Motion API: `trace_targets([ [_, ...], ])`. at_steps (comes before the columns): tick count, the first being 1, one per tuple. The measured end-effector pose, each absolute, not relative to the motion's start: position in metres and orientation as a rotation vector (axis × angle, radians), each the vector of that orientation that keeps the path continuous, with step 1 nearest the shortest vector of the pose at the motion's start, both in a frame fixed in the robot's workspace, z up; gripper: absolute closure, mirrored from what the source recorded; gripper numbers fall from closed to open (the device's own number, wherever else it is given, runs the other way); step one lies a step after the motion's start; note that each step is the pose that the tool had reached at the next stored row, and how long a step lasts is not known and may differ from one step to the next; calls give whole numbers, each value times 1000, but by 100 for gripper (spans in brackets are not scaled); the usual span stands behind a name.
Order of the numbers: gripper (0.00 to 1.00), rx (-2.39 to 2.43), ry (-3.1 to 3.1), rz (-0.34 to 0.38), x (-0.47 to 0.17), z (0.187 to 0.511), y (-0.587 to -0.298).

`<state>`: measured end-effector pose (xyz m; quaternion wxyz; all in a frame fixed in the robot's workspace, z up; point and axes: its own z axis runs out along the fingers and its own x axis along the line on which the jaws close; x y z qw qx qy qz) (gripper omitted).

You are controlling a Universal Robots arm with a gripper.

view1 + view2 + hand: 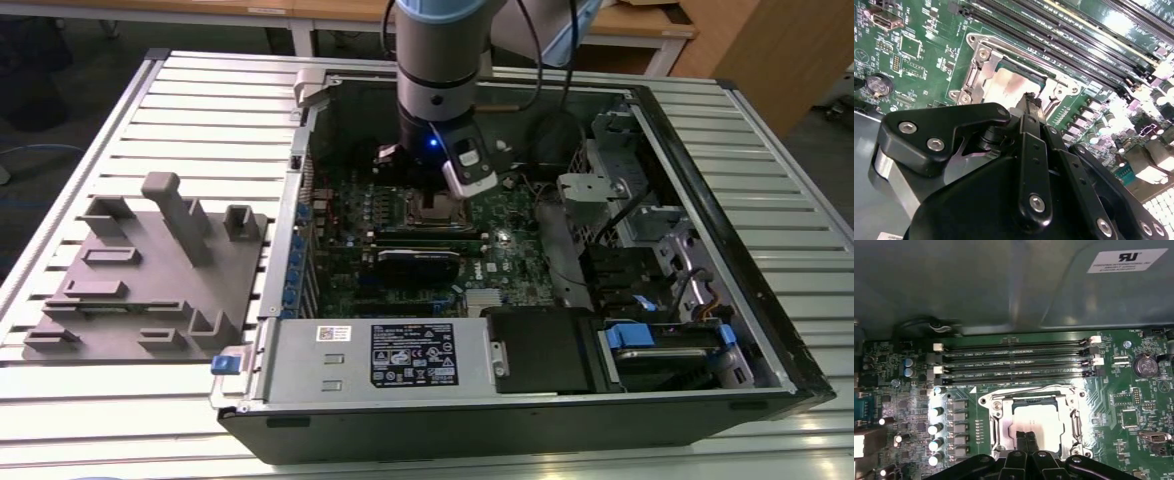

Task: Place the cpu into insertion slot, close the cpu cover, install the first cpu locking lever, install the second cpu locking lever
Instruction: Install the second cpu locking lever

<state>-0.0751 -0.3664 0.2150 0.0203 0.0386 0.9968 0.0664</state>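
Above the insertion slot (1034,420), the pincer (1026,437) (fingers pressed together) touches the cpu (1041,422), seated in its socket; cpu cover (999,422) appears closed, locking levers seemingly not yet latched.

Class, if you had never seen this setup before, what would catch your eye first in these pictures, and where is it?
The arm reaches down into an open computer case on a slatted table. Its gripper hangs just over the cpu, whose silvery top shows through the cover.
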Motion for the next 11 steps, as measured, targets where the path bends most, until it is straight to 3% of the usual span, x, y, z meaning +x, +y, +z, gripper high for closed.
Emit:
trace_targets([
  [11,90,119,3093,174,-67,215,-361],
])
